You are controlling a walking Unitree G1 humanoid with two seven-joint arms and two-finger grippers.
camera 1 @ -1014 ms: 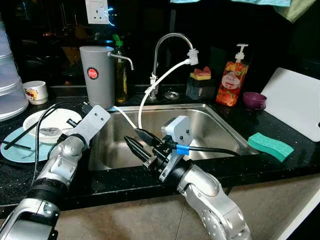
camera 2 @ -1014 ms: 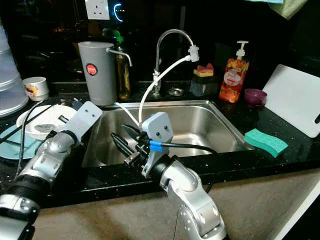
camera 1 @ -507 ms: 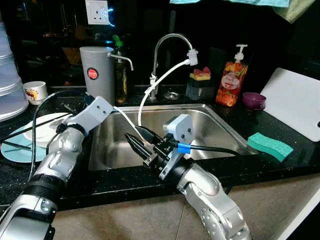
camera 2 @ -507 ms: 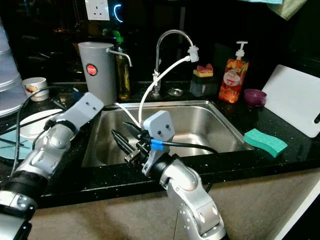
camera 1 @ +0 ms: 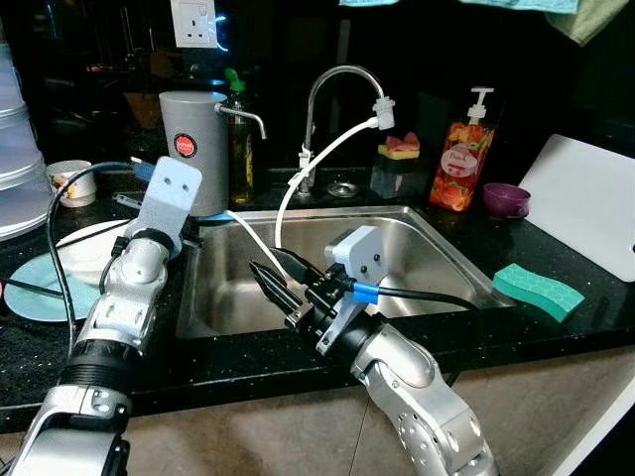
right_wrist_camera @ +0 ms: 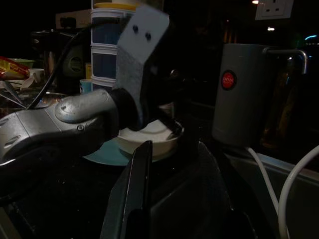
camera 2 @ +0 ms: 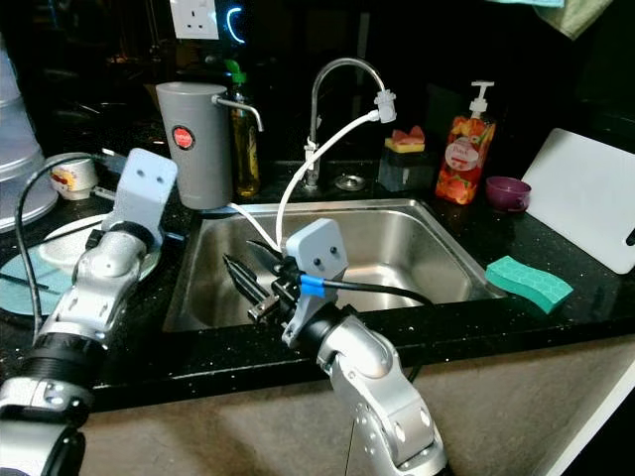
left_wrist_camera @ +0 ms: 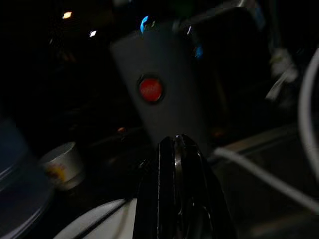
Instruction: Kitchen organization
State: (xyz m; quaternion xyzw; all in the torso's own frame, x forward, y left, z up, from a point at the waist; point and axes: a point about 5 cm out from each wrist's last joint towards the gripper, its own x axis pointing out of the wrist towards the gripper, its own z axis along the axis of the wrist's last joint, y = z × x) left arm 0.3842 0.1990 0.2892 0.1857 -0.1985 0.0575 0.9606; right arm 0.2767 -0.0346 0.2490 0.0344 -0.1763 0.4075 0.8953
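My left gripper [left_wrist_camera: 178, 140] is shut on a metal spoon, raised over the counter left of the sink; its wrist mount [camera 1: 167, 193] stands upright in front of the grey jug [camera 1: 193, 134] with a red badge. Just below it sits a white plate [camera 1: 84, 253] on a light blue plate [camera 1: 30, 297], with black chopsticks lying across. My right gripper [camera 1: 276, 278] hangs open and empty over the front left part of the steel sink [camera 1: 437, 253]. In the right wrist view, its fingers [right_wrist_camera: 139, 189] point at the left arm and the jug [right_wrist_camera: 239, 97].
A faucet [camera 1: 337, 79] with a white hose [camera 1: 298, 178] stands behind the sink. On the right are a soap bottle [camera 1: 461, 164], a purple cup [camera 1: 506, 198], a white cutting board [camera 1: 590, 203] and a green sponge [camera 1: 536, 290]. A white cup [camera 1: 67, 180] and stacked containers [camera 1: 15, 169] stand far left.
My left arm has swung up and back from over the plates toward the grey jug, its wrist turning upright. The right arm has stayed where it was.
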